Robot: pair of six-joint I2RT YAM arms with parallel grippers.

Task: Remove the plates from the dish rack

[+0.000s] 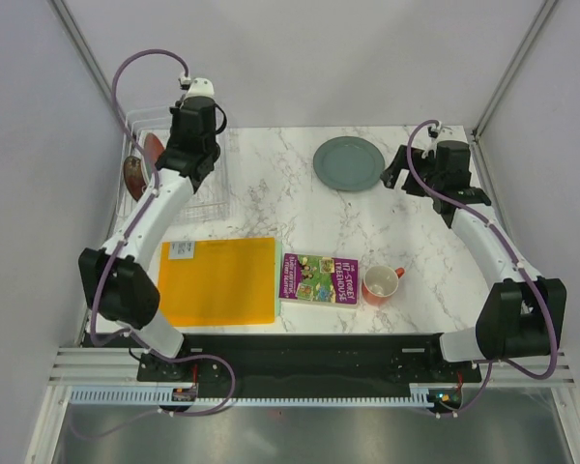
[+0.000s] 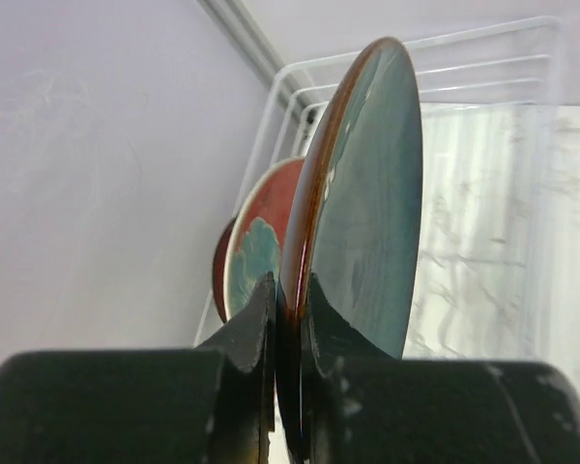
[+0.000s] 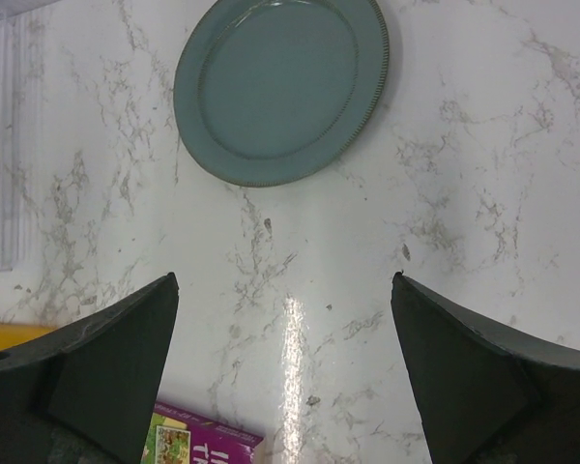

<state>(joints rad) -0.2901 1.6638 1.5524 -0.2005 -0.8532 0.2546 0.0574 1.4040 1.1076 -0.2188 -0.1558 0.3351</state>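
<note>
The plates are in two places. A plain grey-green plate [image 1: 349, 162] lies flat on the marble table [image 1: 300, 217] at the far side, right of centre. Three others stand on edge at the dish rack [image 1: 217, 188] in the far left corner. In the left wrist view, the dark teal plate [image 2: 367, 213] is nearest, with a teal plate with red blotches [image 2: 259, 246] just behind it and a red plate [image 2: 219, 266] behind that. The left gripper [image 2: 288, 290] is clamped on the dark teal plate's brown rim, one finger on each face; whether the plate's lower edge sits among the prongs is hidden. The right gripper [image 3: 282, 290] hangs spread wide above bare marble, just to the right of the grey-green plate, holding nothing. Toward the near edge lie an orange mat [image 1: 217, 280], a book [image 1: 319, 278] and a mug [image 1: 380, 283].
</note>
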